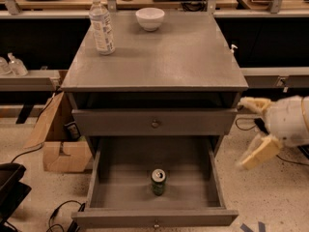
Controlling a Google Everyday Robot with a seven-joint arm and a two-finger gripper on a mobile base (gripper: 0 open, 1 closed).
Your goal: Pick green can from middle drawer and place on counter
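The green can (158,181) stands upright on the floor of the open middle drawer (101,187), near its front centre, silver lid up. The counter (178,57) is the grey slab on top of the cabinet. My gripper (251,132) is at the right of the cabinet, level with the drawers, well apart from the can. Its two pale fingers (259,152) are spread and hold nothing.
A clear plastic bottle (102,25) and a white bowl (150,18) stand on the counter's back part. A shut shallower drawer front (154,123) sits above the open drawer. A cardboard box (55,139) lies at the left. Cables run on the floor.
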